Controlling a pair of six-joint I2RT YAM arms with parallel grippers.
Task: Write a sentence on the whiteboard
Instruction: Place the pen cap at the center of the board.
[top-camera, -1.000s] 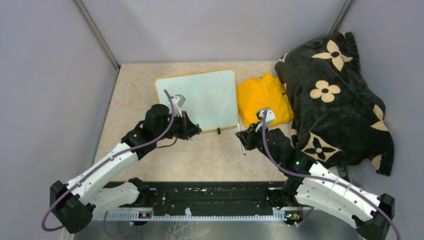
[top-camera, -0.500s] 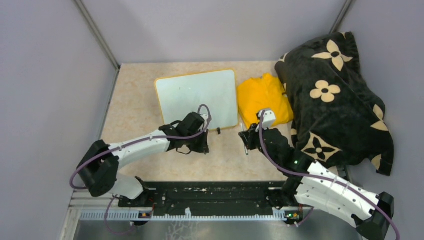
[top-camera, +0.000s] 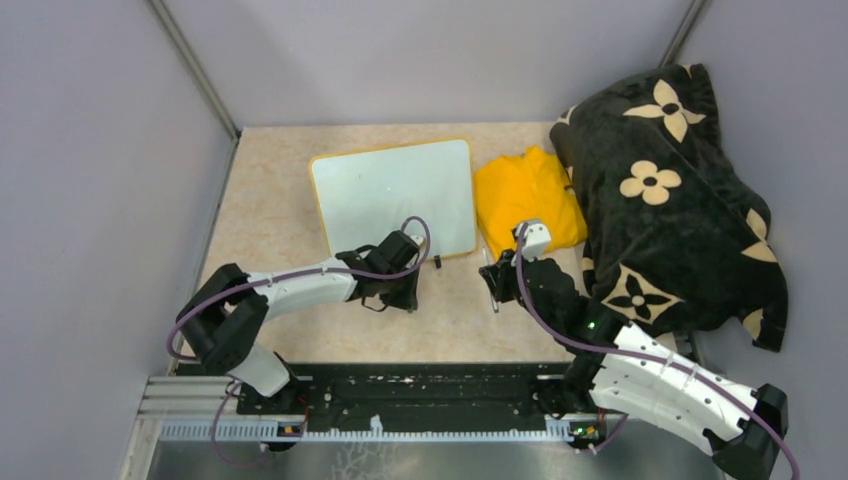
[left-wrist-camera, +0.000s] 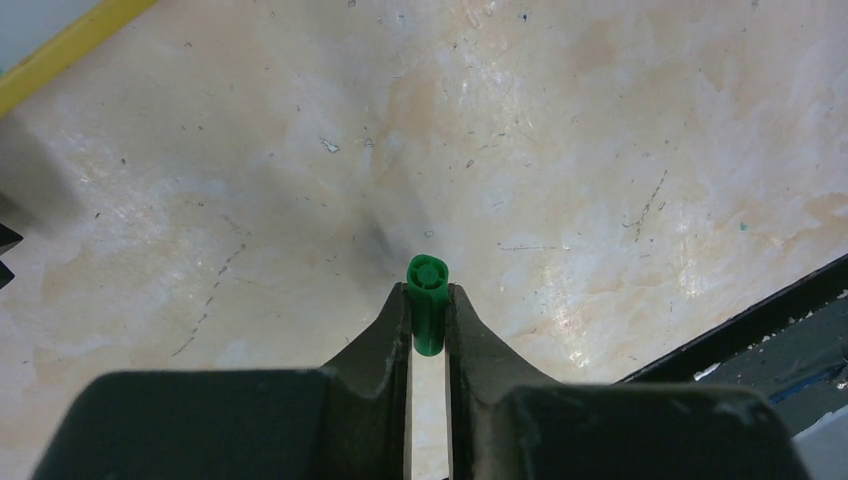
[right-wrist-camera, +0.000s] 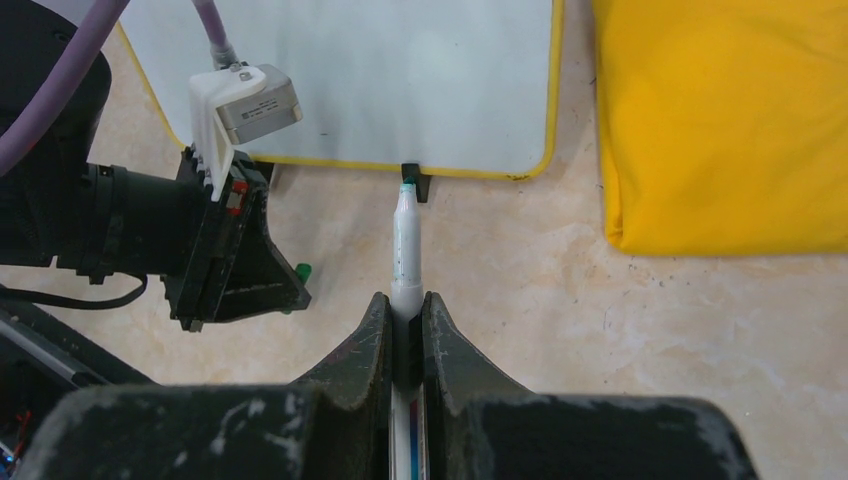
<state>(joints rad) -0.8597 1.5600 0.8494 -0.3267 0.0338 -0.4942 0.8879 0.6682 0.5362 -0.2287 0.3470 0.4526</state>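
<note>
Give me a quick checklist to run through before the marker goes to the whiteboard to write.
1. Cap off: ok. The marker tip is bare; the green cap sits in the left gripper.
2. Grip: ok. The right gripper is shut on the marker barrel.
3. Writing surface: ok. No lettering shows on the whiteboard.
4. Tip over the white surface: not ok. It points at the near frame, by a black foot.
5. Left arm off the board: ok. Its gripper is over the table, in front of the near edge.
6. Yellow cloth apart from the board: ok. A gap shows.
</note>
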